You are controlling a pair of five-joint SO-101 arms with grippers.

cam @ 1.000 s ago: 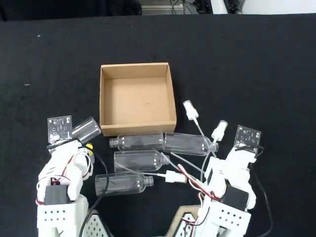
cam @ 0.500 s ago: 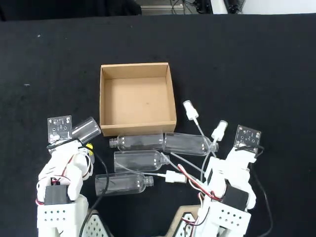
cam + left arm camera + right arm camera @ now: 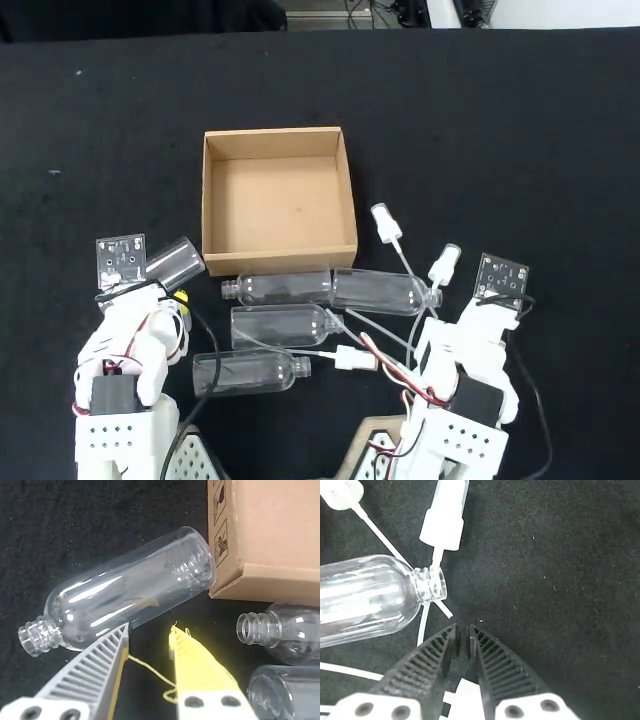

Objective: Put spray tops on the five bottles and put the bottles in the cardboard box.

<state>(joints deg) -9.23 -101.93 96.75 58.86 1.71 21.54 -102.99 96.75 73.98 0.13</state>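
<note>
Nothing had shifted over the last second: your left gripper kept its jaws parted beside an uncapped bottle at the cardboard box corner, your right gripper stayed clenched empty near a spray top, so capping hadn't begun

Black table, cables beyond its far edge

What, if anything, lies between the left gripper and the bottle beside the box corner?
Nothing visible does. The bottle lies just beyond the fingertips of the open left gripper, with its base by the box corner. A thin yellow thread hangs between the gripper's fingers, short of the bottle.
</note>
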